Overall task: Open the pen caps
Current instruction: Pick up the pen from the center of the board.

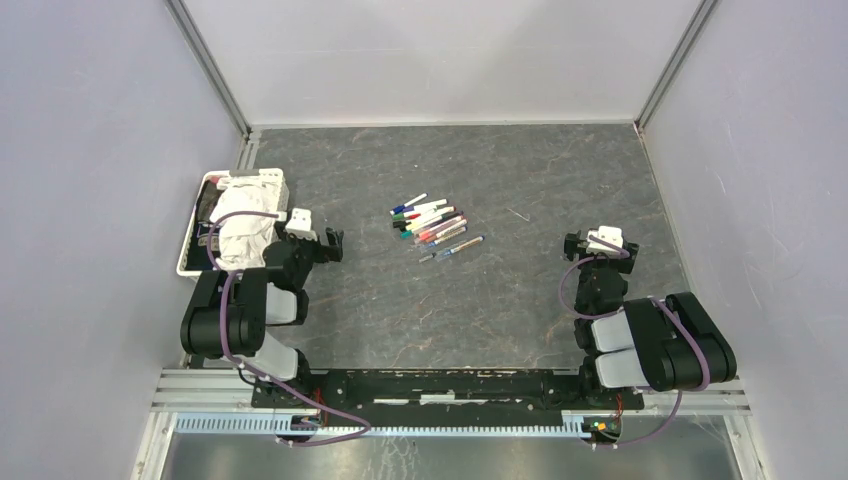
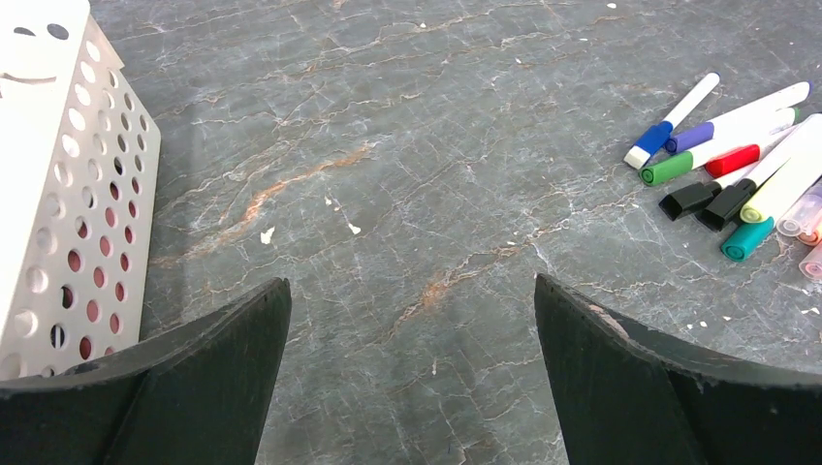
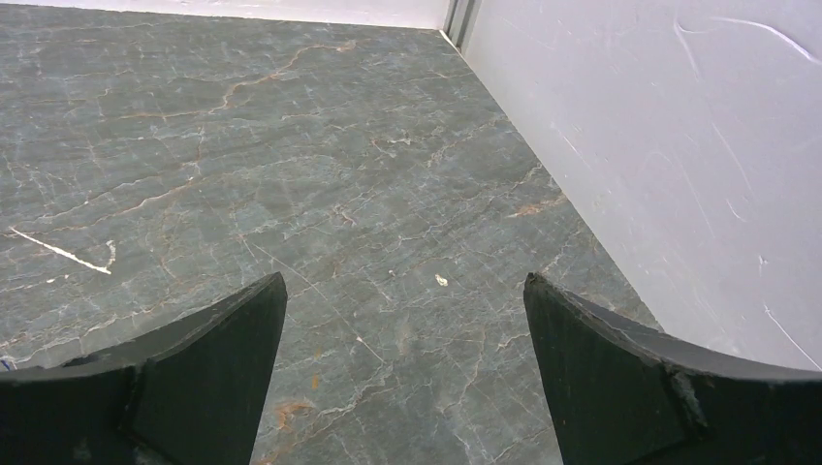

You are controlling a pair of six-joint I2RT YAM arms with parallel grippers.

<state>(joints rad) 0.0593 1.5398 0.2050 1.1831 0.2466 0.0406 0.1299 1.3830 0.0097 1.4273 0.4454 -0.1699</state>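
A dark marbled table (image 1: 500, 310), boxed in by pale grey walls (image 1: 100, 120), carries two black arms bolted at its near edge. The left arm (image 1: 235, 315) is folded beside a white perforated basket (image 1: 193, 240) that holds a crumpled white cloth (image 1: 240, 225), and the right arm (image 1: 655, 345) is folded close to the right-hand wall. The left gripper (image 1: 333, 245) points toward the table's far side, jaws spread wide with nothing between them. The right gripper (image 1: 576, 247) is likewise wide apart and holds nothing, and its wrist camera takes in only bare stone and wall. The pens (image 1: 437, 228) lie in a loose fan at mid-table, between the two arms and well apart from both grippers; the left wrist view catches them at its upper right edge. The caps (image 2: 669, 170) — blue, purple, green, red, black and teal among those that can be made out — sit fitted on the pens' ends, none of them off.
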